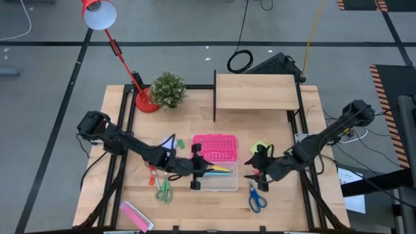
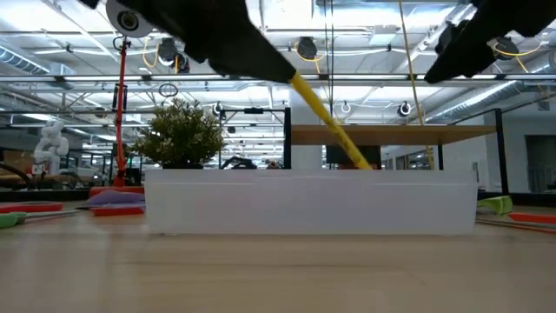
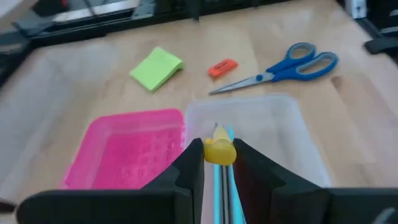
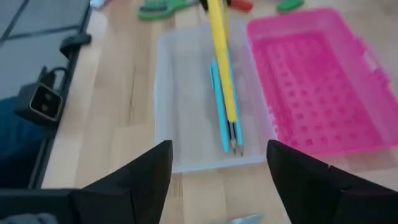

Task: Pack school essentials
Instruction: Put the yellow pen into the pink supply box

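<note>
Pencil work is the step in hand: the left tool (image 1: 196, 170) is closed on a yellow pencil (image 4: 221, 62) near its blunt end, holding it slanted with the point reaching down into the clear box (image 1: 218, 180), which sits toward the bench's (image 1: 195, 211) front edge with its pink lid (image 1: 215, 147) lying behind it. A blue pen (image 4: 219, 106) already lies along the box floor. To finish well, I judge the left tool should lower until the pencil lies almost flat beside the pen, then let go, so it does not bounce out or prop on the wall. The right tool (image 1: 261, 174) hangs with its jaws wide apart and empty, just beyond the box's right end, near the blue scissors (image 1: 256, 199), orange eraser (image 3: 222, 67) and lime-green pad (image 3: 157, 68). Green scissors (image 1: 164, 190) wait left of the box.
</note>
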`<state>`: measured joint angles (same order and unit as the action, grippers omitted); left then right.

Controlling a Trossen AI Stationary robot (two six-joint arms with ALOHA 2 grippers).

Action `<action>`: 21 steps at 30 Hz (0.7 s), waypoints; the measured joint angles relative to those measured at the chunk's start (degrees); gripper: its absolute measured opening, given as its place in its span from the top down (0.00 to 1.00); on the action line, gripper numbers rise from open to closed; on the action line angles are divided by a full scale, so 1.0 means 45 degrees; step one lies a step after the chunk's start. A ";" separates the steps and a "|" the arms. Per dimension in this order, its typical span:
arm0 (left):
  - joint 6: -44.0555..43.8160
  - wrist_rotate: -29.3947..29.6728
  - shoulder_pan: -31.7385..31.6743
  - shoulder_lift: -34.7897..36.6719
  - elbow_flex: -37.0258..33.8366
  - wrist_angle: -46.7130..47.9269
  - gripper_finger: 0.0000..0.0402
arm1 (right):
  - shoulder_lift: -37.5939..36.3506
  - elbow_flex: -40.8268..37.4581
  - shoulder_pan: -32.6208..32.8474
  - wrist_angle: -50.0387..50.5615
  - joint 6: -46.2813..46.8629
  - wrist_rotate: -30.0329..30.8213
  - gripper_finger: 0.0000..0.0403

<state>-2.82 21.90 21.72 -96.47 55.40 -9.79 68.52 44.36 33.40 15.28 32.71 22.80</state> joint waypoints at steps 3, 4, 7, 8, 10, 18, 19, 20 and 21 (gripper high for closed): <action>-0.0082 0.1099 0.0359 0.0000 -0.0843 -0.1641 0.82 | -0.0263 0.0000 0.0375 0.0001 -0.0025 0.0672 0.37; -0.0085 0.1248 0.0423 0.0000 -0.1151 -0.2350 0.82 | -0.0320 0.0000 0.0473 0.0006 -0.0029 0.0833 0.37; -0.0118 0.1309 0.0435 0.0000 -0.1995 -0.3952 0.82 | -0.0362 0.0000 0.0630 -0.0023 -0.0043 0.1184 0.37; -0.0114 0.1313 0.0400 0.0000 -0.2226 -0.4285 0.82 | -0.0357 0.0000 0.0638 -0.0012 -0.0059 0.1242 0.37; -0.0118 0.1343 0.0355 0.0000 -0.2579 -0.4675 0.82 | -0.0357 0.0000 0.0633 -0.0013 -0.0082 0.1270 0.38; -0.0197 0.1045 0.0056 -0.1098 -0.3012 -0.6281 0.82 | -0.0348 0.0000 0.0599 -0.0091 -0.0418 0.1329 0.38; -0.0055 0.0902 0.0037 -0.1402 -0.2916 -0.6810 0.82 | -0.0348 0.0000 0.0599 -0.0086 -0.0422 0.1328 0.38; 0.0083 0.0809 0.0029 -0.1655 -0.2897 -0.7231 0.82 | -0.0348 0.0000 0.0599 -0.0081 -0.0422 0.1329 0.38; 0.0194 0.0805 0.0057 -0.1870 -0.2914 -0.7448 0.82 | -0.0348 0.0000 0.0599 -0.0100 -0.0422 0.1329 0.38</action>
<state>-1.95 25.52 21.98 -104.88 42.29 -43.31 66.96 44.36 36.10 14.84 30.81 28.77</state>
